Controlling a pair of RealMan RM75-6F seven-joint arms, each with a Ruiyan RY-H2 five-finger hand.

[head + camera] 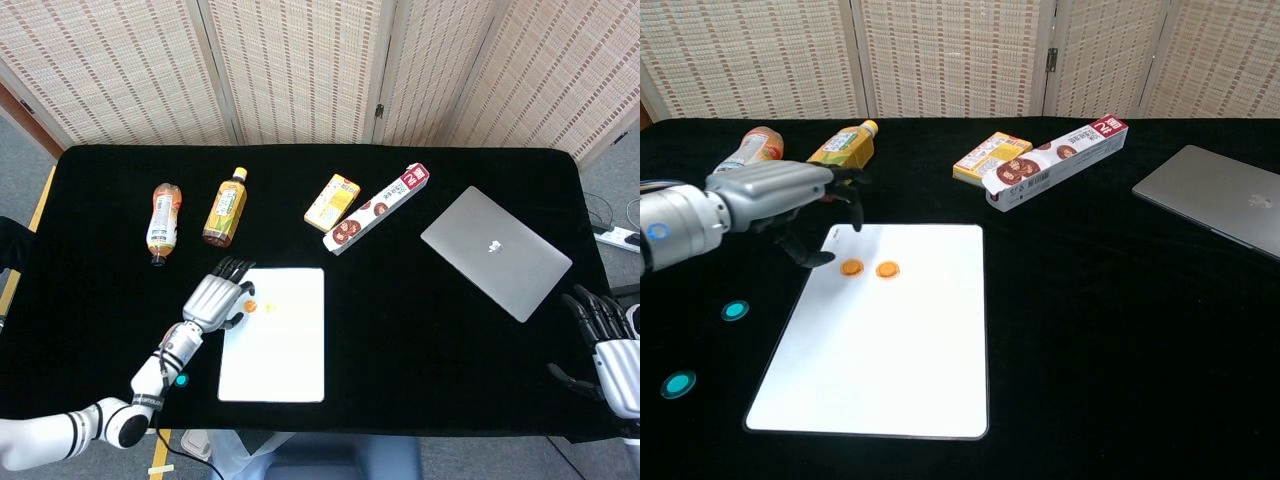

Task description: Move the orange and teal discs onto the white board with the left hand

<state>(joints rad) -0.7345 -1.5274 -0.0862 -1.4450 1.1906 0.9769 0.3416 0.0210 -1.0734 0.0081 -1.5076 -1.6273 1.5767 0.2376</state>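
- Currently two orange discs (852, 267) lie side by side near the white board's (890, 360) far-left corner; most of its surface is bare.
- Two teal discs (735, 310) sit on black table (1090, 330) left of the board.
- Left hand (775, 195) hovers beside that corner, fingers loosely curled, holding nothing.
- Right hand (605, 335) hovers at the table's right edge, fingers apart, empty.
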